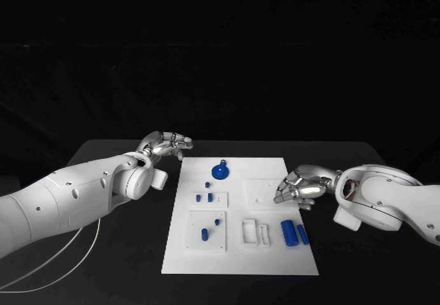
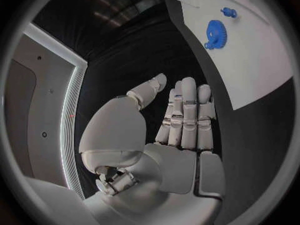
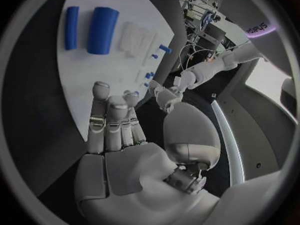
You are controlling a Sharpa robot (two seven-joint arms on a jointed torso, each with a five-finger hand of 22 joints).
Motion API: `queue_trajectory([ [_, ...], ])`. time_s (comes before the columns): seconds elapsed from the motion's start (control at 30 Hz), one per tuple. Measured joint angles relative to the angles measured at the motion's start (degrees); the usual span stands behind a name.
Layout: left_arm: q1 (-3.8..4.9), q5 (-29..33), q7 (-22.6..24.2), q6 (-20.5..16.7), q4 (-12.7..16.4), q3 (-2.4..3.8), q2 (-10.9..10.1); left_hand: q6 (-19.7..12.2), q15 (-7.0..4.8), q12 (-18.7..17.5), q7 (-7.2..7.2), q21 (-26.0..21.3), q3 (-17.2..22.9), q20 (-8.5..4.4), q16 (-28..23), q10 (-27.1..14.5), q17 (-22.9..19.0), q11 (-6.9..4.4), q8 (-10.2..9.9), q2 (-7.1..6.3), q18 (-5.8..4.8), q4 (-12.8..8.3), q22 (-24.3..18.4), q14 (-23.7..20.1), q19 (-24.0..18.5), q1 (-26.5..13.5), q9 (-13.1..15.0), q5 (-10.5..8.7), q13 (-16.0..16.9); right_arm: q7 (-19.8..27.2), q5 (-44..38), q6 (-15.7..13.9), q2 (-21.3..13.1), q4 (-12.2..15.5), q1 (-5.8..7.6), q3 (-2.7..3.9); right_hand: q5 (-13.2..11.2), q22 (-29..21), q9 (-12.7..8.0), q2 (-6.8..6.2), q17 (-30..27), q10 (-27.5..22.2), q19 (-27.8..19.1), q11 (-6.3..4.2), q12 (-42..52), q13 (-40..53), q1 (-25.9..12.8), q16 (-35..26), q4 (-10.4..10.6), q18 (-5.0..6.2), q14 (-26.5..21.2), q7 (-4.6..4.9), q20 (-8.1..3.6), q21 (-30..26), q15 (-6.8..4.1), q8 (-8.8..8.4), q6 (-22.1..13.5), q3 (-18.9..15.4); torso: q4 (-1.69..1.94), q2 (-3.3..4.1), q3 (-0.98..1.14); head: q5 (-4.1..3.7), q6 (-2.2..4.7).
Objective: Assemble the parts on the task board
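I have the left hand point(image 1: 166, 145) at the far left corner of the task board point(image 1: 266, 254), hovering over the black table point(image 1: 110, 267) just off the board's edge. From the left wrist view its fingers point(image 2: 187, 115) lie straight and side by side with the thumb set off to one side, and nothing is in the palm, so I read it as empty and unclenched.

Moving right onto the white board, I see a blue gear point(image 1: 220, 171) standing near the far edge, toward the left side; the left wrist view shows it too point(image 2: 215, 33), well apart from the hand. Nearer to me are small blue pegs point(image 1: 209, 197) on a raised white block, and below that another white block point(image 1: 207, 231) with two more small blue pieces on it. Right of these sits a white slotted holder point(image 1: 254, 232), and just beside it two blue cylinders point(image 1: 294, 233) lie side by side, the thicker one on the left; I also see them in the right wrist view point(image 3: 101, 30).

The right hand point(image 1: 303, 186) hangs over the board's right edge, beyond the cylinders, without touching them. Its fingers point(image 3: 109, 120) are extended and close together, holding nothing.
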Motion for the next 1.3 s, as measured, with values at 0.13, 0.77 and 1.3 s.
queue_trajectory([
  [0.13,-0.17,0.0,0.1,0.0,0.6,-0.03,-0.6,0.0,0.00,0.0,0.00,0.0,0.0,0.00,0.0,0.0,0.0,0.00,0.0,0.00,0.00,0.0,0.0,0.0,0.0,0.0,0.0,0.00,0.0,-4.1,2.1,1.0,-3.1,0.4,-0.05,-0.56,-0.6,0.0,1.0,-0.16,1.1,0.0,0.3,0.00,2.6,2.5,-1.7,1.0,3.0,0.00,0.2,-0.13,-0.28,1.0,-0.20,0.00,0.1,1.1,-0.07,-0.03,-0.01,-0.69,-0.23],
  [0.77,-1.63,0.4,0.4,0.9,1.0,-0.03,-1.1,0.0,0.00,0.0,0.00,-0.2,-0.2,-0.35,0.0,0.1,0.1,-0.07,0.0,-0.31,0.00,0.2,0.1,0.0,0.1,-0.3,0.0,0.00,0.1,-14.1,4.5,7.6,-6.2,4.8,0.69,-1.06,-0.6,0.0,3.7,1.79,3.7,-0.2,-0.1,-0.21,5.6,6.5,-6.5,3.2,3.9,-0.15,0.2,-0.42,-1.13,3.9,-0.99,0.64,0.4,-2.5,-0.68,-0.64,0.26,-2.75,-1.34],
  [1.3,-1.98,0.8,0.9,1.7,0.9,-0.04,-1.6,-0.3,0.00,0.0,0.11,-0.3,-0.6,-0.34,-0.2,-0.2,0.3,0.14,0.0,-0.39,0.00,0.6,0.3,0.0,0.1,-1.5,0.0,0.00,0.2,-16.6,3.9,11.8,-4.0,5.5,0.69,-1.63,-2.2,0.0,4.2,2.89,4.3,-0.3,-0.1,-0.32,5.9,7.2,-8.1,3.5,3.3,-1.10,0.0,-0.44,-2.02,4.7,-1.11,0.64,0.4,-4.1,-0.55,-0.83,0.26,-2.99,-2.18],
])
